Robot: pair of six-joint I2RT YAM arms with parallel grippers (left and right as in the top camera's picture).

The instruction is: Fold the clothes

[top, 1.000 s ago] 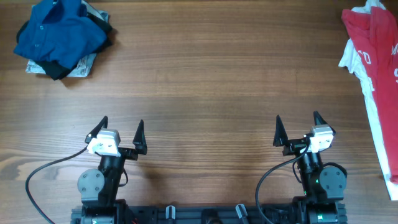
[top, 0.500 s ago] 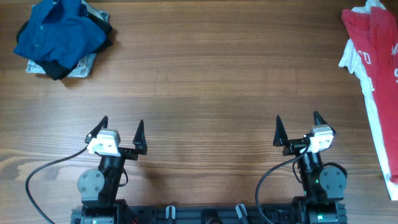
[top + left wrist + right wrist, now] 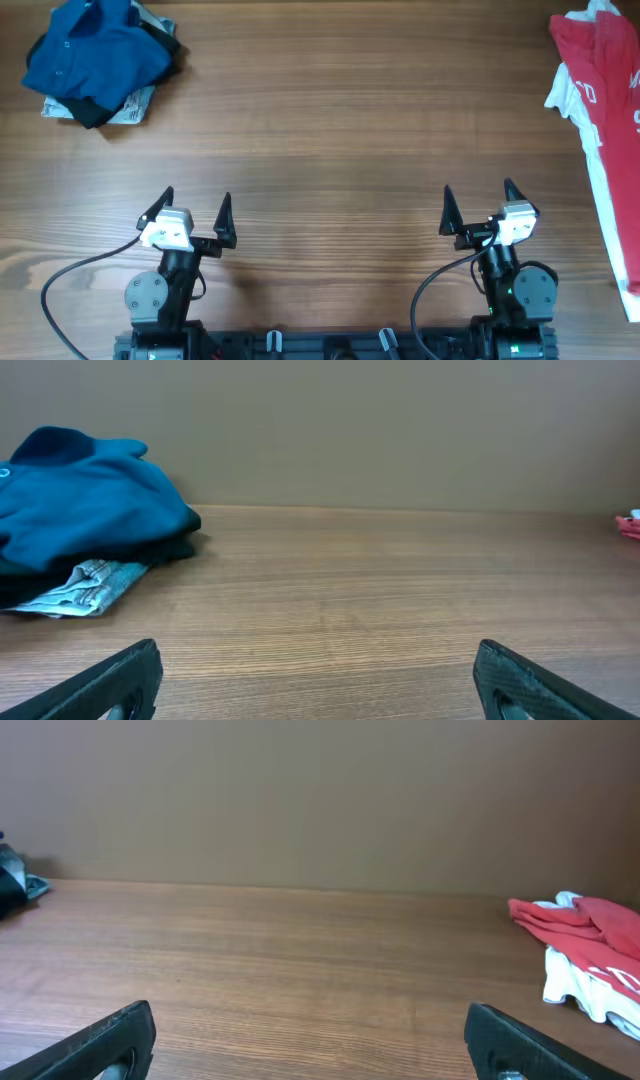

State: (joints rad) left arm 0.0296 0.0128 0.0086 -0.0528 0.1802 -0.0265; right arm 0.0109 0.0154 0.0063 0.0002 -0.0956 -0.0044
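Observation:
The royal-blue shirt (image 3: 90, 55) lies crumpled on top of a pile at the far left corner of the table; it also shows at the left of the left wrist view (image 3: 85, 495). My left gripper (image 3: 193, 215) is open and empty near the front edge, far from the shirt; its fingers frame bare wood in the left wrist view (image 3: 318, 682). My right gripper (image 3: 478, 208) is open and empty at the front right, also over bare wood in the right wrist view (image 3: 312, 1040).
A black garment (image 3: 95, 112) and a grey patterned cloth (image 3: 135, 103) lie under the blue shirt. A red-and-white garment (image 3: 605, 90) lies along the right edge and shows in the right wrist view (image 3: 585, 945). Wooden table (image 3: 340, 130) in between.

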